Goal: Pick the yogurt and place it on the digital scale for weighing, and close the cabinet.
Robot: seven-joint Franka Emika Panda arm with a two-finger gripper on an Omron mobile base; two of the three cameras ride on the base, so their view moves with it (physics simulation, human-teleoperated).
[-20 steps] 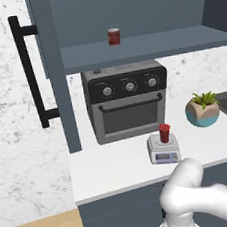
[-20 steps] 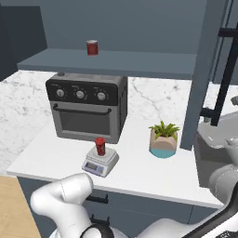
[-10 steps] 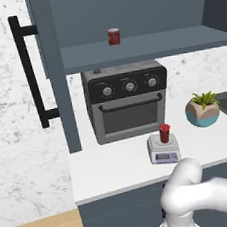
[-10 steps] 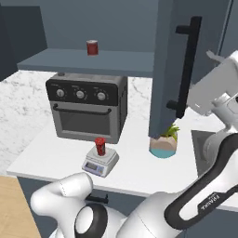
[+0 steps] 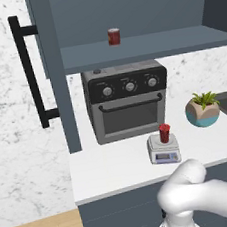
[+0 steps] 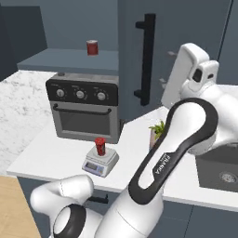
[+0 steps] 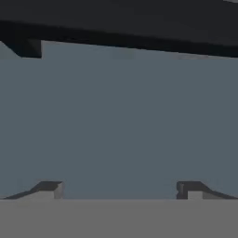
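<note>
The dark red yogurt (image 5: pixel 165 133) (image 6: pixel 100 146) stands upright on the light-grey digital scale (image 5: pixel 164 152) (image 6: pixel 99 164) on the counter in front of the oven. The slate cabinet (image 5: pixel 137 6) has its left door (image 5: pixel 54 77) swung out wide. Its right door (image 6: pixel 131 51), with a black bar handle (image 6: pixel 148 58), stands partly swung in, and my arm (image 6: pixel 186 121) reaches up with the hand against its face. In the hand view my gripper (image 7: pixel 120 188) is open, its fingertips (image 7: pixel 49 188) wide apart and close to the flat door panel, with nothing between them.
A red can (image 5: pixel 114 36) (image 6: pixel 92 47) sits on the cabinet shelf. Below it is a grey toaster oven (image 5: pixel 126 100) (image 6: pixel 83 107). A potted plant (image 5: pixel 202 109) (image 6: pixel 158 132) stands right of the scale, and a sink (image 6: pixel 218 162) lies at the counter's right end.
The right cabinet door has swung leftward from edge-on at the far right to partly shut, and my arm has followed it. The yogurt and scale have not moved.
</note>
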